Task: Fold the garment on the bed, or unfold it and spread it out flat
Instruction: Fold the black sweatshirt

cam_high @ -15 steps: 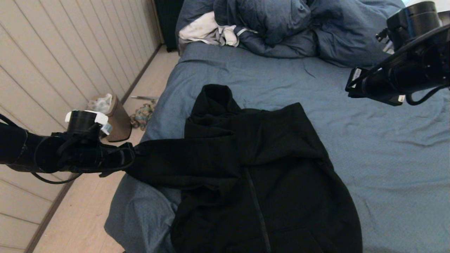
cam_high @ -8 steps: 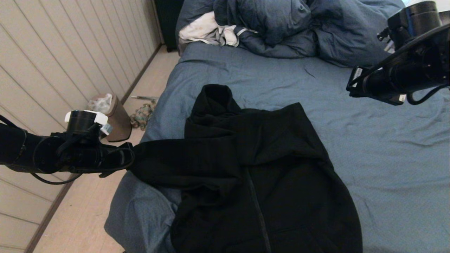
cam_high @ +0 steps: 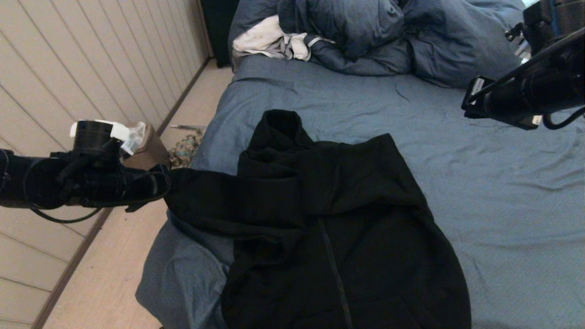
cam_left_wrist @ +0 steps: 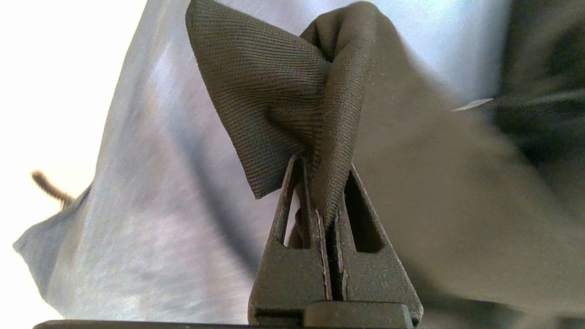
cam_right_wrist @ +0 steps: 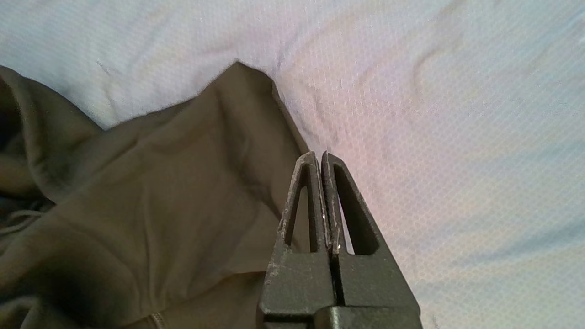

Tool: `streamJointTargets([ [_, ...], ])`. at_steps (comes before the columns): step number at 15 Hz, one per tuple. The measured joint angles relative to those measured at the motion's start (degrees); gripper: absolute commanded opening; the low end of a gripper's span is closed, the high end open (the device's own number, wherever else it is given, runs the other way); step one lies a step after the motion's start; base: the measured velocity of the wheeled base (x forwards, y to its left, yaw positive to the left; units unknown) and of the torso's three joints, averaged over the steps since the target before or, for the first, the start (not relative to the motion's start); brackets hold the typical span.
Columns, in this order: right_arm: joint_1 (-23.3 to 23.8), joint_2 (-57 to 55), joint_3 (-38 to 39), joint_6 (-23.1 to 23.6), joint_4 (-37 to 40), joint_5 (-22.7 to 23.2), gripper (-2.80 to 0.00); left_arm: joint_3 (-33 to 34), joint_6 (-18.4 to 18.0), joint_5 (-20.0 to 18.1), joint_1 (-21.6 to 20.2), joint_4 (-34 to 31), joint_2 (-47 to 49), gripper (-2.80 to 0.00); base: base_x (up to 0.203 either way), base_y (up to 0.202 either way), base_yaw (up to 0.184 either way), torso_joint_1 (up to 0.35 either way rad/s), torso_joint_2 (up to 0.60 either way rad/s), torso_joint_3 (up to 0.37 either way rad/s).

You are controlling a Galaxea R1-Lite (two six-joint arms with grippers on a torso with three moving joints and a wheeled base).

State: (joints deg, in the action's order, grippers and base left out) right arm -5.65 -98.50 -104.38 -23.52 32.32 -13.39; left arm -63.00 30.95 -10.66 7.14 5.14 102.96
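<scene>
Cuff of garment (cam_high: 329, 228) pinched between closed left gripper (cam_left_wrist: 325, 183) fingers, sleeve held off left edge of bed (cam_high: 502, 219). Right gripper (cam_right_wrist: 322, 157) pressed together, empty, above sheet.

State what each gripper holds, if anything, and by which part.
The left gripper is shut on the garment, pinching the ribbed cuff at the end of one sleeve. The right gripper is shut and holds nothing, above the bed.

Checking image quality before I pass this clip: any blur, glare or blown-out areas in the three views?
Head view: dim, sharp; garment reads as flat black. Left wrist view: blown-out white beside the bed, cuff weave crisp at the left gripper. Right wrist view: washed out, right gripper sharp.
</scene>
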Motion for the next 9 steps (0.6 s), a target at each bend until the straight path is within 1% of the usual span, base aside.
streamJointTargets([
  [1,0.2,0.5,-0.3,0.2,0.1,0.1,-2.80,-3.7,0.0,0.7,1.0,-2.9,-0.9,-2.80,0.000,0.000,0.000,0.000,0.00,0.000],
  [3,0.6,1.8,-0.3,0.6,0.1,0.6,-2.80,-13.6,0.1,2.7,4.3,-10.4,-2.2,-2.80,0.000,0.000,0.000,0.000,0.00,0.000],
  [5,1.2,3.5,0.8,0.7,-0.1,0.9,-2.80,-25.1,0.3,6.3,9.9,-18.6,-2.7,-2.80,0.000,0.000,0.000,0.000,0.00,0.000],
  [7,2.3,5.0,2.2,0.7,-0.3,3.1,-2.80,-36.0,0.3,11.9,17.1,-25.9,-2.2,-2.80,0.000,0.000,0.000,0.000,0.00,0.000],
  [8,3.1,5.7,2.6,0.6,-0.3,4.9,-2.80,-40.9,0.0,16.1,20.8,-28.7,-1.4,-2.80,0.000,0.000,0.000,0.000,0.00,0.000],
  [9,3.9,6.4,2.9,0.6,-0.3,6.7,-2.80,-44.2,-1.1,21.2,24.0,-29.8,-0.5,-2.80,0.000,0.000,0.000,0.000,0.00,0.000],
])
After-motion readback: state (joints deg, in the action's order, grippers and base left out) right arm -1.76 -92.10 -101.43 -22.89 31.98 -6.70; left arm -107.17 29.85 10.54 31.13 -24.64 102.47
